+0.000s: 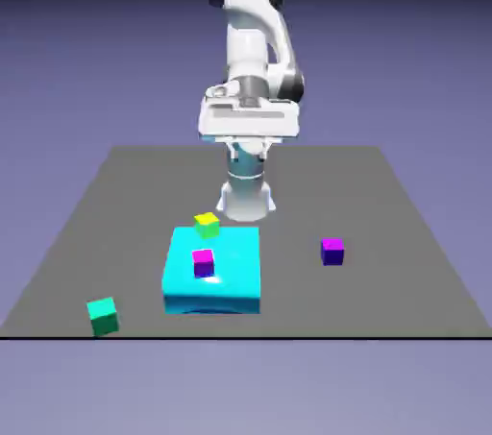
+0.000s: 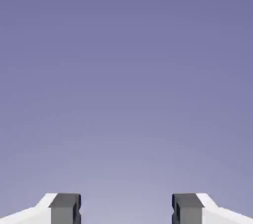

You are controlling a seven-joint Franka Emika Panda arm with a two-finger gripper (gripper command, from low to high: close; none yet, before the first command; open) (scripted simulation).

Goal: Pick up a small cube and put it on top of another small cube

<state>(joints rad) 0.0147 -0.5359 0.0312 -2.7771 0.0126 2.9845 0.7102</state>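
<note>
Violet-topped cube point(image 1: 332, 251) sits alone on the desk point(image 1: 404, 231) toward the exterior view's right, well below and apart from my fingers point(image 2: 126, 210), released and empty up by the arm, with the teal-green cube point(image 1: 102, 315) far left beyond the cyan slab point(image 1: 235, 275).

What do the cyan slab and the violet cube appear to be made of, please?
Cyan slab: glossy, plastic-like; a pale highlight shows on its top and front edge. Violet cube: flat, matte colour, no visible texture; the material is uncertain, since the scene is rendered.
</note>
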